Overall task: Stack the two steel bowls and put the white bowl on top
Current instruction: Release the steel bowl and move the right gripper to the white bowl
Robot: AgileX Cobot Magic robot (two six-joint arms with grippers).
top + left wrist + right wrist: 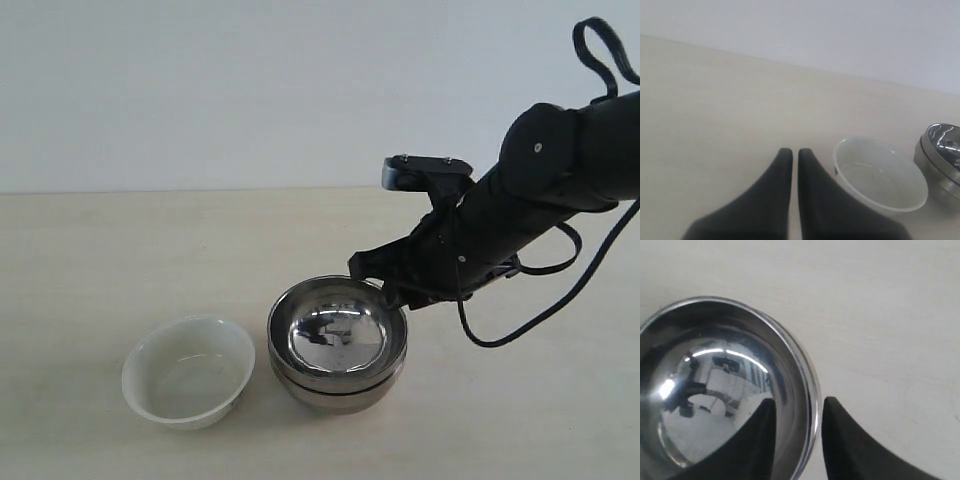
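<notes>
The two steel bowls are nested in the middle of the table, the upper one sitting inside the lower one. My right gripper straddles the upper bowl's far right rim. It is open, one finger inside the bowl and one outside, with a gap to the rim. The white bowl stands upright and empty just left of the stack. My left gripper is shut with nothing in it, hovering beside the white bowl; it is outside the exterior view.
The light wooden table runs back to a plain white wall. The right arm and its black cable hang over the table to the right of the stack. The steel stack shows at the edge of the left wrist view.
</notes>
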